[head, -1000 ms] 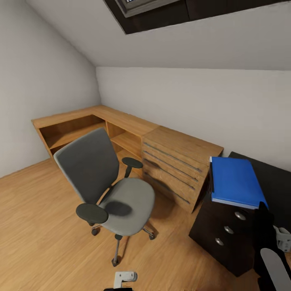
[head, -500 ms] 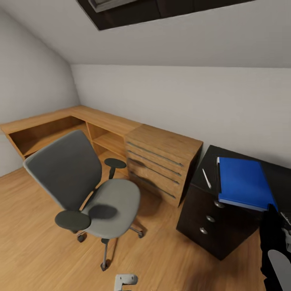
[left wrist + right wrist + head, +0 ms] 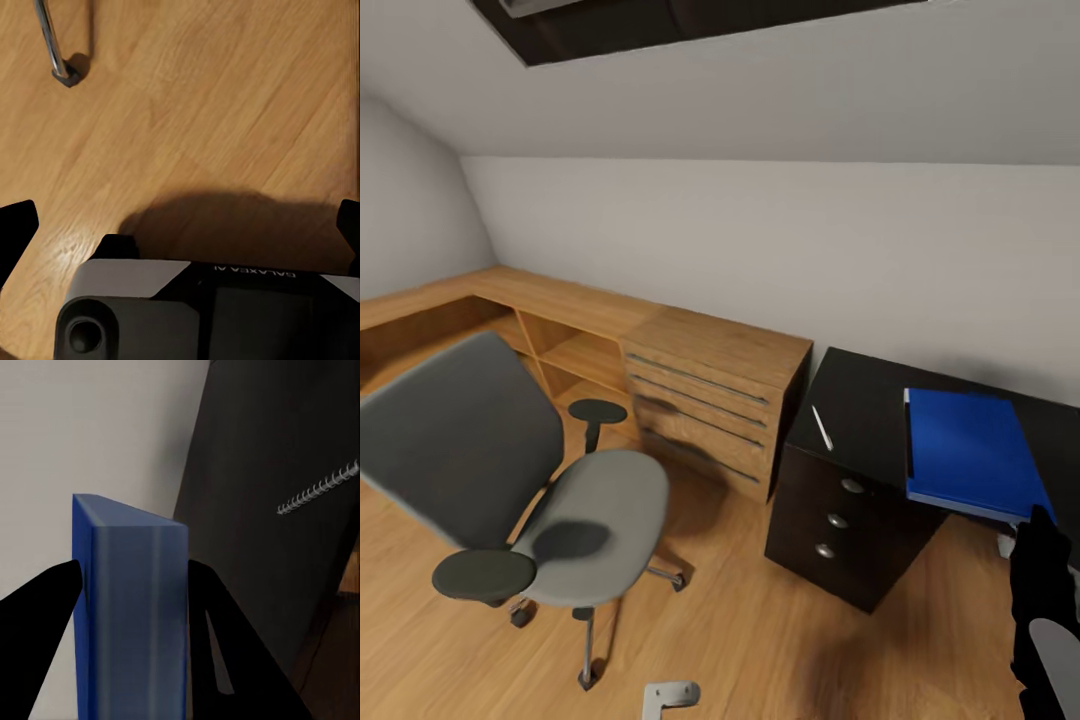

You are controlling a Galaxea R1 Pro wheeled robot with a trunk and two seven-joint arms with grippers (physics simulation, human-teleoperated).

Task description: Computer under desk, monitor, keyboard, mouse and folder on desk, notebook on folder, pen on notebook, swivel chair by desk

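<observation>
Gripping the blue folder point(image 3: 131, 607) between its two dark fingers point(image 3: 37, 622), the right tool point(image 3: 135, 585) holds it over the black tabletop point(image 3: 860, 400) at the right of the head frame. The pen point(image 3: 821, 427) lies on that tabletop, left of the folder. The swivel chair point(image 3: 510, 470) stands lower left on the wooden floor point(image 3: 760, 640). The left tool point(image 3: 180, 225) is spread wide above the floor, grasping nothing.
</observation>
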